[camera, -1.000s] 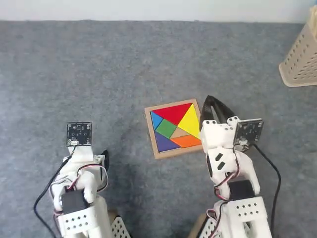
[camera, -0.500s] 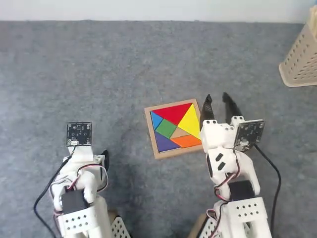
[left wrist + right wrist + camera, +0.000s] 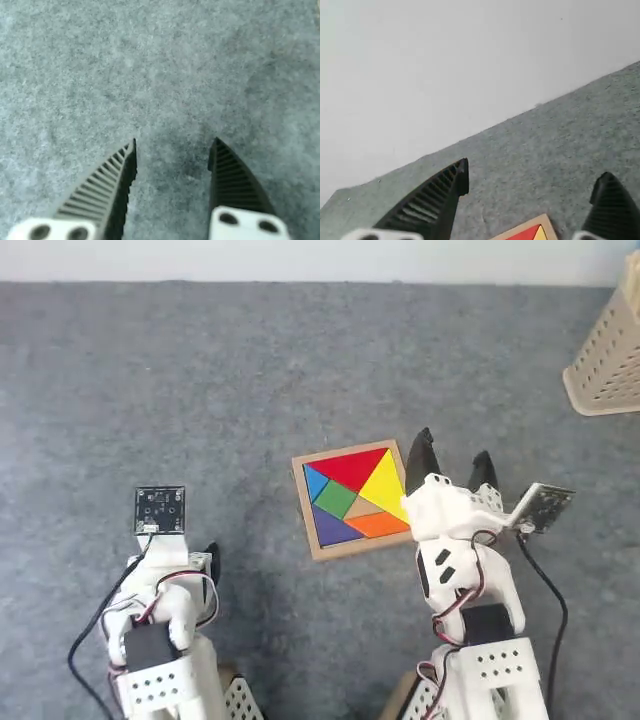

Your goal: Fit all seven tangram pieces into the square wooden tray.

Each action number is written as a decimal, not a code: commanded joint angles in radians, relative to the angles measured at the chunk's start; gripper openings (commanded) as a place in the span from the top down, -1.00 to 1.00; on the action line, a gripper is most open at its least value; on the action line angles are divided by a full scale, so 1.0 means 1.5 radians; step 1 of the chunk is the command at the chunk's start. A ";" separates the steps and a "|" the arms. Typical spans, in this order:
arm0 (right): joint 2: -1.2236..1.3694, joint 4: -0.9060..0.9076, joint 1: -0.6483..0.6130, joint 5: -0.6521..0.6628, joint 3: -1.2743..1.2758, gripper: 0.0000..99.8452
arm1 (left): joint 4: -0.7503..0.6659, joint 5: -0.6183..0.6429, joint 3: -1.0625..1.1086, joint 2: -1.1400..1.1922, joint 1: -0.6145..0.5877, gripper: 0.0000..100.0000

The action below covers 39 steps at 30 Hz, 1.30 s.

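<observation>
Left gripper (image 3: pixel 172 145) hangs wide open and empty over the grey carpeted table (image 3: pixel 200 380). At mid-table lies the square wooden tray (image 3: pixel 303 495), filled by seven coloured tangram pieces (image 3: pixel 352 498). Just beside its right edge, the right gripper (image 3: pixel 453 450) gapes, holding nothing.

Grey carpet (image 3: pixel 200 380), white wall (image 3: pixel 445 60), beige basket (image 3: pixel 610 350)
</observation>
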 commanded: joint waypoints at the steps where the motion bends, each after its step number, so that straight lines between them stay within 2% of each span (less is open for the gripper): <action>1: -0.018 -0.016 -0.001 -0.014 -0.012 0.24 | 0.002 0.006 -0.003 -0.010 -0.003 0.55; 5: -0.018 -0.016 -0.001 -0.014 -0.009 0.24 | 0.002 0.006 -0.003 -0.010 -0.003 0.55; 7: -0.018 -0.016 0.001 -0.014 -0.009 0.32 | 0.002 0.006 -0.003 -0.010 -0.003 0.55; 9: -0.018 -0.016 0.001 -0.013 -0.012 0.50 | 0.002 0.006 -0.003 -0.010 -0.003 0.55; 13: -0.018 -0.040 0.016 -0.011 -0.013 1.00 | 0.002 0.006 -0.003 -0.010 -0.003 0.55; 16: -0.018 -0.083 0.066 -0.011 -0.009 0.89 | 0.002 0.006 -0.003 -0.010 -0.003 0.55; 24: -0.018 -0.144 0.159 -0.004 -0.014 0.94 | 0.002 0.006 -0.003 -0.010 -0.003 0.55; 31: -0.018 -0.153 0.242 0.216 -0.037 0.94 | 0.002 0.006 -0.003 -0.010 -0.003 0.55; 39: -0.061 -0.147 0.261 0.409 -0.004 0.94 | 0.002 0.006 -0.003 -0.010 -0.003 0.55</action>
